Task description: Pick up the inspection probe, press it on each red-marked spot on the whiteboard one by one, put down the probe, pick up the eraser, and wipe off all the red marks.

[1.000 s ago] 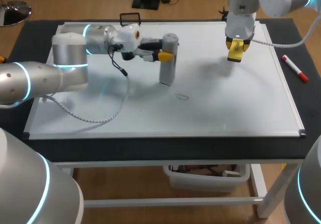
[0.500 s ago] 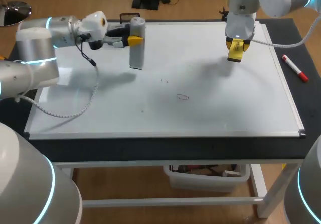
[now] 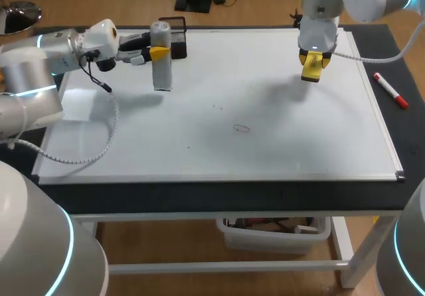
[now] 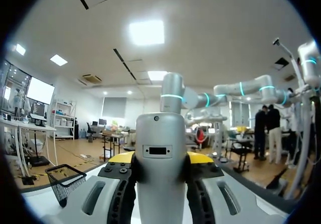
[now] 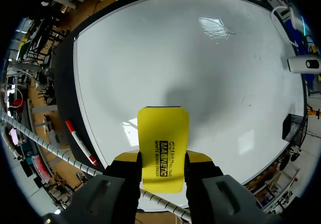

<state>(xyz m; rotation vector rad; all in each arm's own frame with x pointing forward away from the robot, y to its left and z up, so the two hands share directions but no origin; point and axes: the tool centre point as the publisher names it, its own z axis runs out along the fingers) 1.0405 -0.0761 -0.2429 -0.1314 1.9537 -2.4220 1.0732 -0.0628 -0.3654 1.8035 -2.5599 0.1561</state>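
White covers most of the tabletop: the whiteboard [image 3: 279, 150] lies flat on a dark table [image 3: 219, 198]. The left arm comes in level over the board's far left part, and the left gripper [image 3: 158, 52] has its yellow-tipped fingers clamped on the inspection probe [image 3: 161, 70], a grey cylinder held upright just beside a black mesh basket [image 3: 178, 38]. The probe's lower end is clear of the board. The right arm hangs over the far right part, the right gripper [image 3: 312, 60] pointing down with its fingers closed on the yellow eraser [image 3: 312, 72], which is clear of the surface. A red marker [image 3: 390, 90] lies off the board's right edge. A faint red oval mark [image 3: 241, 128] sits near the board's middle.
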